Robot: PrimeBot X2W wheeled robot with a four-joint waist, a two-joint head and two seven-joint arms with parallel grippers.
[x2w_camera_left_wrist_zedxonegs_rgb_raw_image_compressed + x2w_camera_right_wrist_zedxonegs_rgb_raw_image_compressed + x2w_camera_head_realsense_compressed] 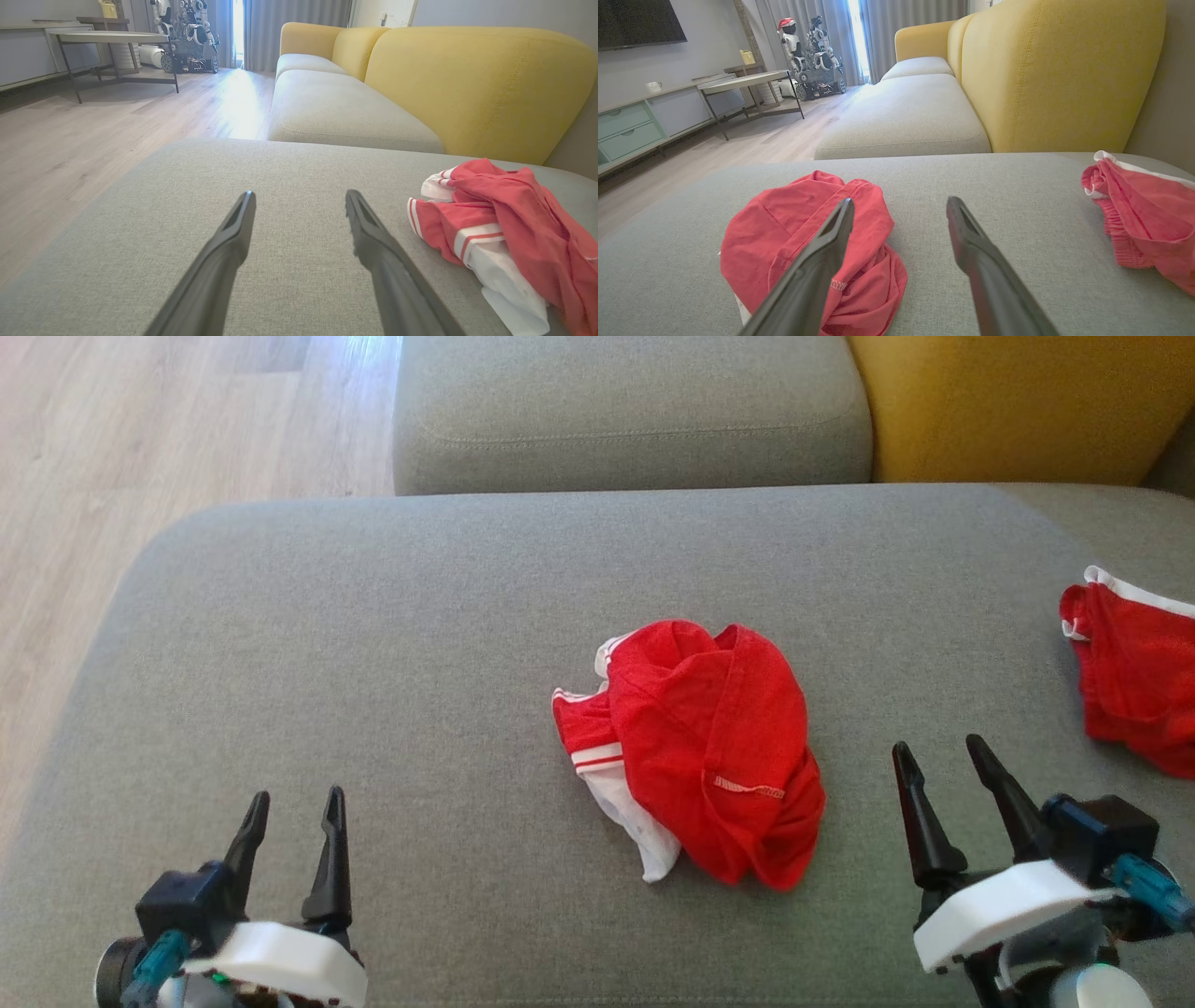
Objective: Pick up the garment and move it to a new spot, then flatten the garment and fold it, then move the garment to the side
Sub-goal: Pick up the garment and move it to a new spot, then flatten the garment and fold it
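The crumpled red fabric garment with white striped trim [691,747] lies in a loose heap near the middle of the broad grey woven sofa cushion [373,644]. It is bunched on itself, and a white panel pokes out at its lower left. Nothing grips it, so I judge that the first step, the pick-up, is not yet begun.

The right gripper [936,744] hovers near the heap's right side, low over the cushion, its jaws wide apart and empty. In the right wrist view the heap sits partly behind one jaw. The left gripper [297,798] is well apart on the other side, its jaws likewise parted with nothing between them.

Farther out, a second red garment with white edging [1134,681] lies at the cushion's right edge, well apart from the first. Beyond are a yellow upholstered backrest [1018,401] and a pale wooden floor [140,448].

The next move probably calls for the nearer gripper to swing over the heap, descend onto a raised fold and close on it. It should take enough cloth to lift the heap whole, and keep clear of the second garment.
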